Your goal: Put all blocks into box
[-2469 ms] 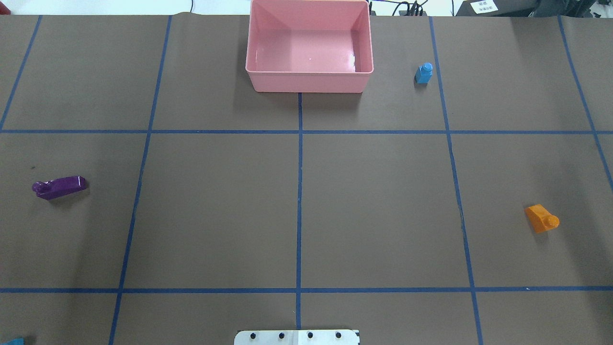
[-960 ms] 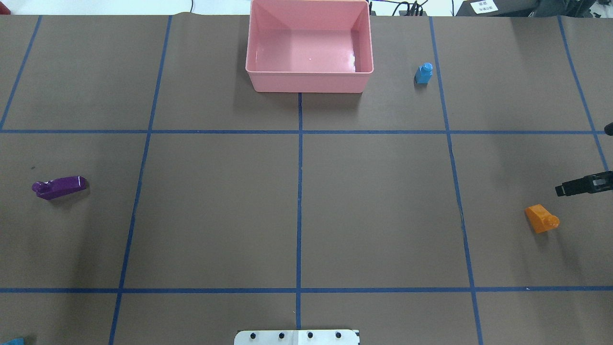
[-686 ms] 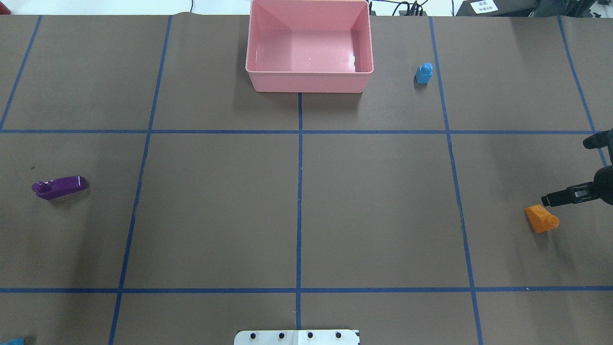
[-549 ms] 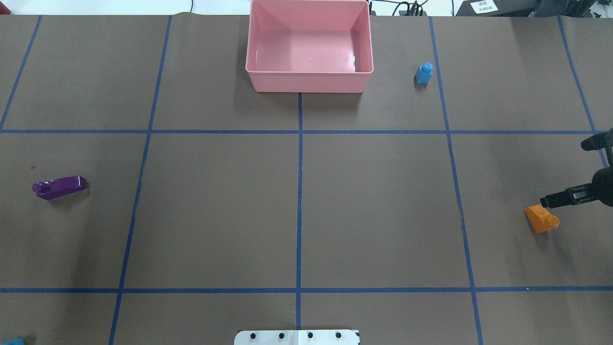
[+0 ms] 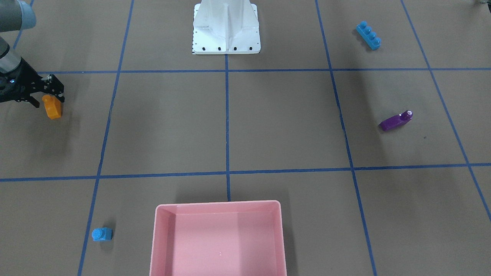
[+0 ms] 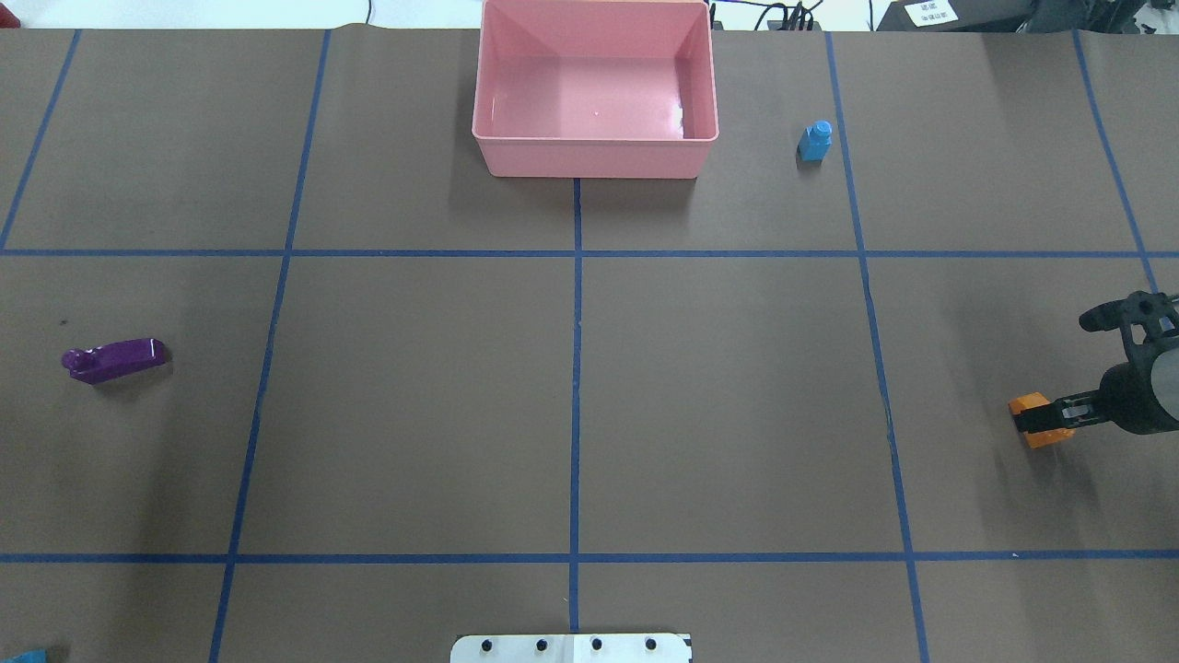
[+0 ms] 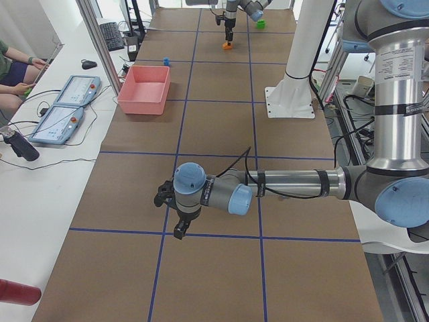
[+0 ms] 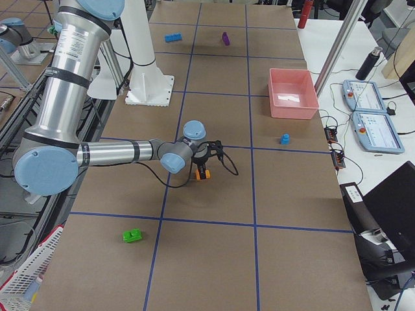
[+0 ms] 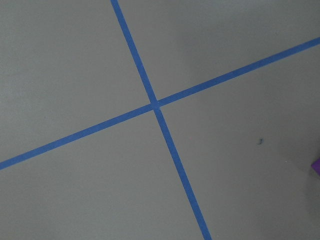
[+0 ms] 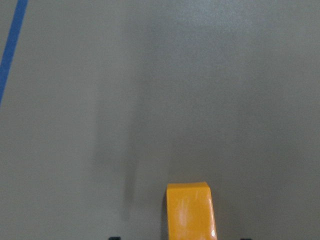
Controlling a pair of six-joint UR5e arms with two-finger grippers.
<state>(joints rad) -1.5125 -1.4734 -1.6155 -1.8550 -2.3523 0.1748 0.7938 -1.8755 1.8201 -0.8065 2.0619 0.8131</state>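
Brown taped table (image 6: 414, 414); right gripper (image 5: 48, 99) straddles the orange sloped block (image 5: 53, 109) at the robot's right, jaws spread, part hiding it overhead; left gripper (image 7: 167, 215) shows only sideways, grip unreadable; box (image 6: 594, 158) sits well apart.

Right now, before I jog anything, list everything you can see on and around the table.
box: one, pink, far centre, empty.
orange block: one, orange, robot's right side.
small blue cube: one, blue, right of box.
purple wedge: one, purple, robot's left.
long blue bar: one, blue, near left.
green block: one, green, far right end.
robot base: one, white, near edge centre.
control tablets: two, grey, beyond the box, operators' side.
right pincer: one, black, open around orange block.
left pincer: one, black, hovering high, robot's left; opening unclear.
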